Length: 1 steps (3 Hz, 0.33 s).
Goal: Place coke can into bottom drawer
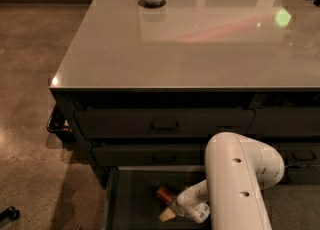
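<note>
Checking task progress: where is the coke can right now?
The coke can is inside the open bottom drawer, near the bottom middle of the camera view, right by the gripper that reaches into that drawer from the right.

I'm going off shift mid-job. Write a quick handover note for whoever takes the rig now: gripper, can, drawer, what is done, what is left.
Gripper: down inside the open bottom drawer, right at the coke can; it is fully open.
Coke can: inside the drawer, near the middle, at the gripper.
Done: drawer is open and the can is in it.
Left: probably confirm the can is released and resting on the drawer floor, then lift the arm out.
</note>
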{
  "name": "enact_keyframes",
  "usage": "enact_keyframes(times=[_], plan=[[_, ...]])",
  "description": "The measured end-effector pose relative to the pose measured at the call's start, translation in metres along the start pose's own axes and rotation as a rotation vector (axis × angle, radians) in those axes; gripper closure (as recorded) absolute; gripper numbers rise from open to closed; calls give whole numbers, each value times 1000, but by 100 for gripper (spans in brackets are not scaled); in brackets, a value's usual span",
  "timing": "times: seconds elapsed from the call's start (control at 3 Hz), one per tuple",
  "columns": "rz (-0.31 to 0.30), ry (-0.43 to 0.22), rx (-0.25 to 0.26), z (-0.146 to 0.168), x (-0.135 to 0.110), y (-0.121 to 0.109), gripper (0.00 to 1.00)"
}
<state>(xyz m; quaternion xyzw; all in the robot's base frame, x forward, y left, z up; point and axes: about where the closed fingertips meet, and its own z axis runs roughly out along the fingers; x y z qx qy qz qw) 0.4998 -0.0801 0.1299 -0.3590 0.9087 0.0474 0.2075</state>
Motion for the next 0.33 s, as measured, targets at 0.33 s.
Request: enact_keyframes(times=[0.33], plan=[[0, 0, 0, 0, 0, 0, 0]])
